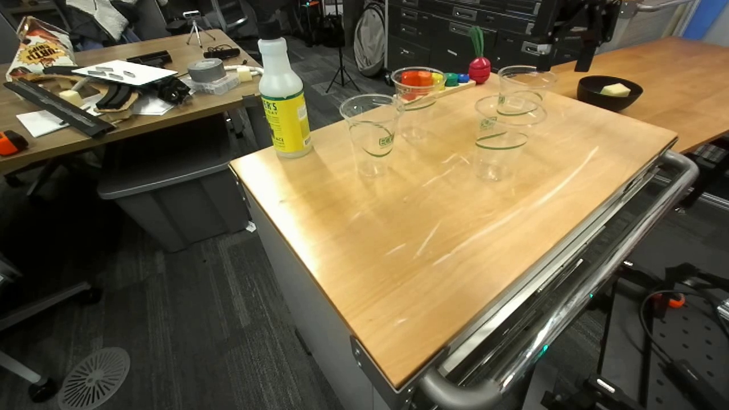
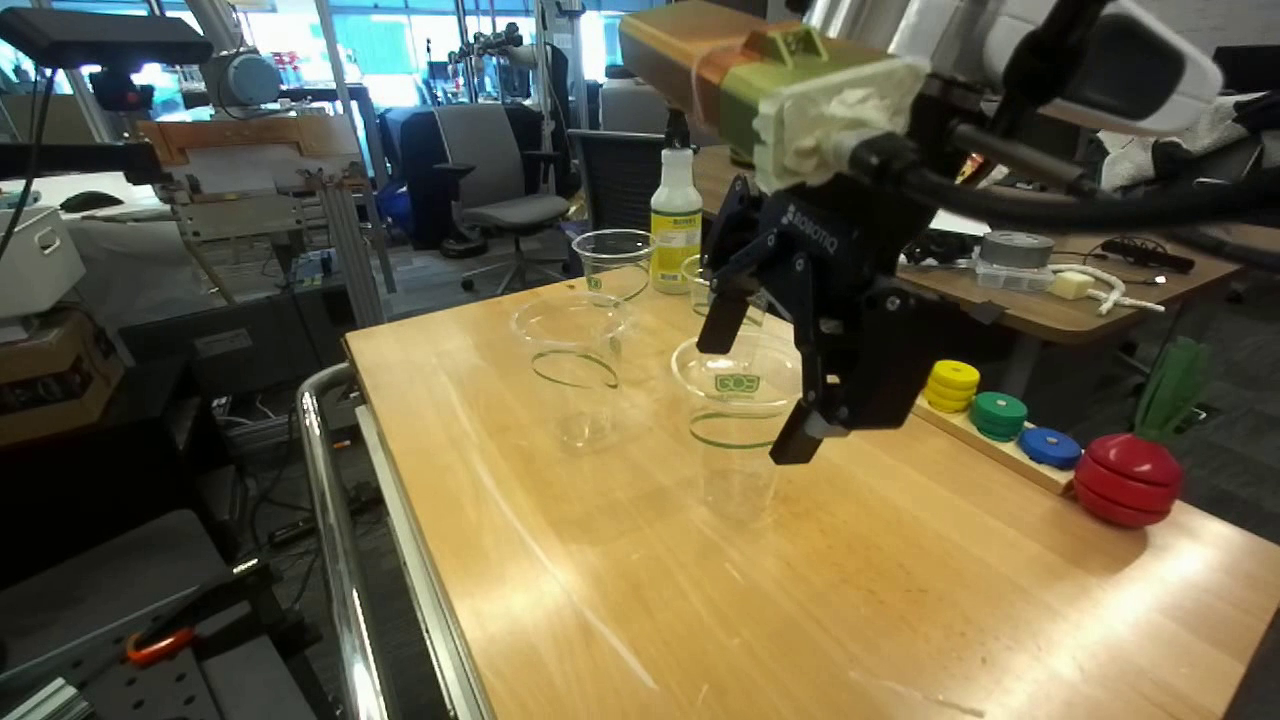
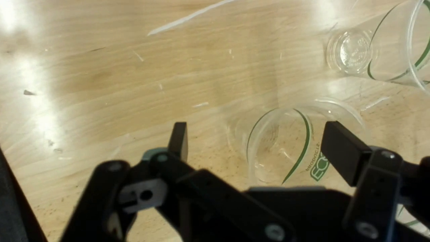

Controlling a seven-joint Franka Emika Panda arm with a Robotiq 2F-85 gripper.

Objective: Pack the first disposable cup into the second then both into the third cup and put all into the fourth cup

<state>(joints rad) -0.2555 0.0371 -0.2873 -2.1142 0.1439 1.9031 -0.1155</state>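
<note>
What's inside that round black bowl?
An exterior view shows a pale yellow, angular chunk of unclear material inside the round black bowl. The bowl's wall facing the camera hides the chunk's underside and the lower inside, so anything down there can't be seen.

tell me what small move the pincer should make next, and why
Probably ease the pincer sideways to centre its open jaws over the nearest cup before lowering. In the wrist view, that cup sits off-centre in the gap, and one finger hides part of it, so descending directly might knock it. No cup is nested yet.
</note>
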